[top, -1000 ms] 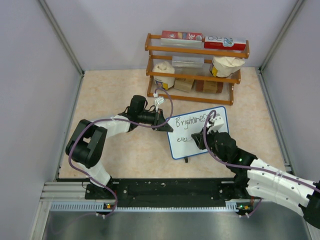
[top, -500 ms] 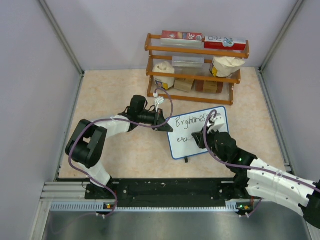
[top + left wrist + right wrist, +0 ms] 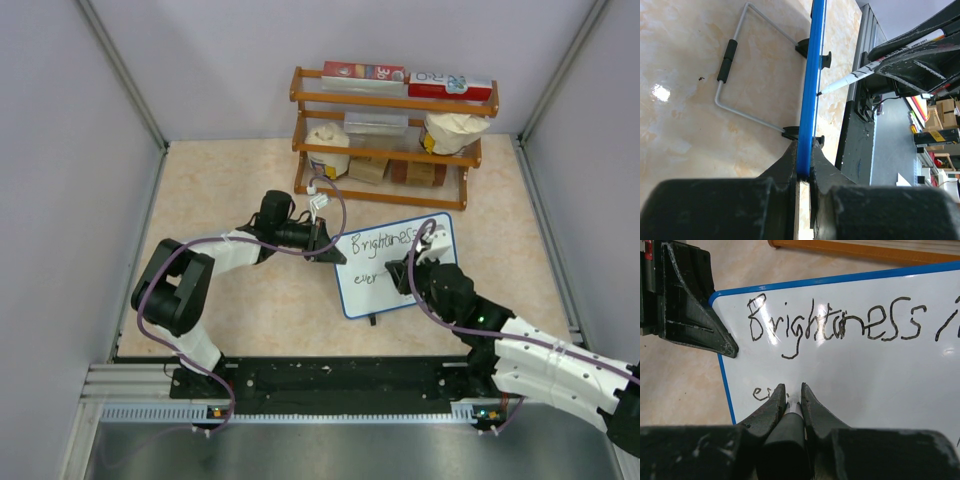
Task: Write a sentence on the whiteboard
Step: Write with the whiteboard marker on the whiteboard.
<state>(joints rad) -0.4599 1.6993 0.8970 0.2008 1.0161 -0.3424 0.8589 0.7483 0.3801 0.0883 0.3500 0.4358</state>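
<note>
The whiteboard stands tilted on the table, white with a blue rim. Black lettering reads "Brightness i" on the top line; a second line starts "ever". My left gripper is shut on the board's blue left edge. My right gripper is shut on a marker whose tip touches the board at the second line. The marker also shows in the left wrist view, tip against the board face. The left fingers show in the right wrist view.
A wooden rack with boxes, bags and jars stands just behind the board. The board's wire stand rests on the table behind it. Grey walls enclose the table on three sides.
My right gripper has barely moved at the second line, and the lettering there has grown by a stroke. The left arm and board have not moved.
</note>
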